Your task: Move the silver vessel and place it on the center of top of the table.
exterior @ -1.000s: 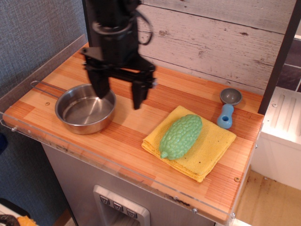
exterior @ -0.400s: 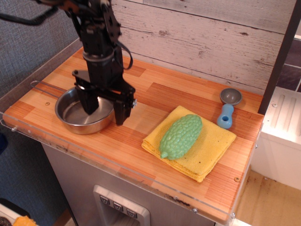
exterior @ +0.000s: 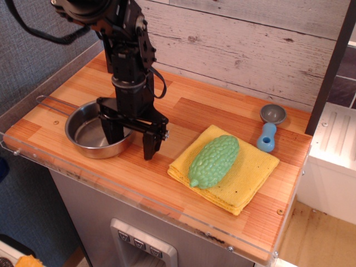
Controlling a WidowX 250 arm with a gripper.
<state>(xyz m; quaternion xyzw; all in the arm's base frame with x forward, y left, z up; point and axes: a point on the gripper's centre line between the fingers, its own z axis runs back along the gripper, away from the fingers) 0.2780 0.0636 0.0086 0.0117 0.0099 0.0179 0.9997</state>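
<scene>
The silver vessel (exterior: pixel 89 133) is a round shallow steel pan with a thin wire handle pointing left. It sits on the left part of the wooden table (exterior: pixel 183 119). My black gripper (exterior: pixel 129 139) is open and hangs low over the pan's right rim. One finger (exterior: pixel 109 130) is inside the pan and the other (exterior: pixel 150 146) is outside it on the table side. The rim lies between them; I cannot tell if either finger touches it.
A green gourd (exterior: pixel 214 160) lies on a yellow folded cloth (exterior: pixel 245 178) at the right front. A small grey scoop with a blue handle (exterior: pixel 269 127) lies at the back right. A wooden plank wall stands behind. Acrylic strips edge the table.
The gripper has come down and forward, from above the pan's far side to straddling its right rim. The pan has not moved.
</scene>
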